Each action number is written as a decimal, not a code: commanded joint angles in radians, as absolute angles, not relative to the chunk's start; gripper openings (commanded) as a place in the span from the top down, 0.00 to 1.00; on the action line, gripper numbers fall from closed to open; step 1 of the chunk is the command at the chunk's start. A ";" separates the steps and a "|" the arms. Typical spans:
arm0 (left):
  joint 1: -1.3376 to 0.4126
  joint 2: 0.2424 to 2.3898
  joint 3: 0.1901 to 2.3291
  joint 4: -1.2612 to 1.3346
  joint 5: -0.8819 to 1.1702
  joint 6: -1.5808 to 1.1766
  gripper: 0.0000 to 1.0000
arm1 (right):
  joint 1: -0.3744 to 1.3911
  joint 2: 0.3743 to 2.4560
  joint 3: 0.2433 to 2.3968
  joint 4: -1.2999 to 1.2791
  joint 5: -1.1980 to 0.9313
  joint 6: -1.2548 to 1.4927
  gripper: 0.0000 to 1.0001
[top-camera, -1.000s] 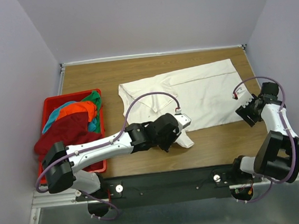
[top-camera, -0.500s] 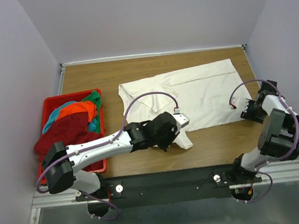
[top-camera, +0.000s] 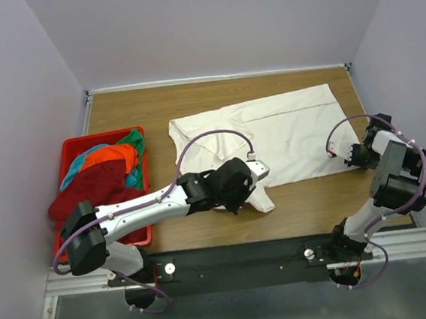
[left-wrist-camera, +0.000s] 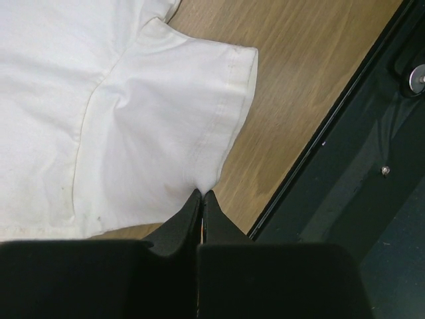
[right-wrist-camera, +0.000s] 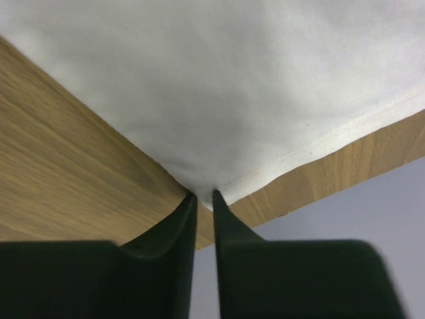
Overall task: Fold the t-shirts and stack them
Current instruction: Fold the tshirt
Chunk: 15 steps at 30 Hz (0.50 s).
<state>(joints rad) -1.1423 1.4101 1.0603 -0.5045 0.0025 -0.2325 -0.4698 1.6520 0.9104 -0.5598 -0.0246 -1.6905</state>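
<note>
- Wooden table carries the white t-shirt, spread flat.
- Left gripper is clamped on the near sleeve's corner.
- Right gripper, jaws almost together, pinches the hem corner.
- Both should probably lift evenly, keeping the cloth taut for a square fold.

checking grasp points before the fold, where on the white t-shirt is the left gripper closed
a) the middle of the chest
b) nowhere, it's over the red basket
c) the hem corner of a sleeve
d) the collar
c: in the left wrist view the left gripper has its fingertips pressed together on the hem corner of a short sleeve of the white t-shirt, which lies spread on the table.
</note>
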 commanded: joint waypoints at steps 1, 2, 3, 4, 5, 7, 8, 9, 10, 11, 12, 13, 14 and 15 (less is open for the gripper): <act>-1.123 1.414 1.098 -0.505 0.023 -0.226 0.95 | -0.477 1.690 0.907 -0.535 -0.032 -1.698 0.85; -1.120 1.414 1.100 -0.505 0.025 -0.222 0.95 | -0.477 1.687 0.905 -0.532 -0.038 -1.695 0.88; -1.117 1.414 1.104 -0.508 0.023 -0.219 0.95 | -0.477 1.683 0.908 -0.526 -0.047 -1.694 0.90; -1.111 1.413 1.108 -0.508 0.023 -0.216 0.95 | -0.477 1.677 0.908 -0.523 -0.052 -1.686 0.95; -1.108 1.416 1.109 -0.508 0.025 -0.215 0.95 | -0.477 1.674 0.911 -0.522 -0.058 -1.678 0.98; -1.104 1.417 1.118 -0.511 0.023 -0.209 0.95 | -0.477 1.666 0.926 -0.518 -0.069 -1.663 0.99; -1.098 1.417 1.121 -0.514 0.023 -0.206 0.95 | -0.477 1.657 0.933 -0.518 -0.074 -1.645 0.99; -1.097 1.414 1.129 -0.517 0.021 -0.199 0.95 | -0.477 1.649 0.939 -0.518 -0.083 -1.628 0.99; -1.089 1.414 1.138 -0.517 0.023 -0.193 0.95 | -0.477 1.631 0.943 -0.518 -0.087 -1.620 0.99; -1.082 1.414 1.138 -0.520 0.023 -0.187 0.96 | -0.477 1.631 0.945 -0.518 -0.095 -1.612 1.00; -1.075 1.413 1.150 -0.529 0.020 -0.170 0.95 | -0.477 1.608 0.949 -0.520 -0.110 -1.606 0.99; -1.065 1.413 1.160 -0.535 0.018 -0.170 0.96 | -0.477 1.595 0.950 -0.520 -0.118 -1.603 1.00; -1.046 1.413 1.176 -0.546 0.018 -0.152 0.95 | -0.477 1.573 0.948 -0.519 -0.127 -1.603 1.00; -1.034 1.413 1.186 -0.551 0.020 -0.143 0.96 | -0.477 1.562 0.950 -0.518 -0.149 -1.601 1.00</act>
<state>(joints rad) -1.0740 1.4113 1.1263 -0.5232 0.0093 -0.1959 -0.4713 1.6325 0.9173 -0.5297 -0.0677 -1.6341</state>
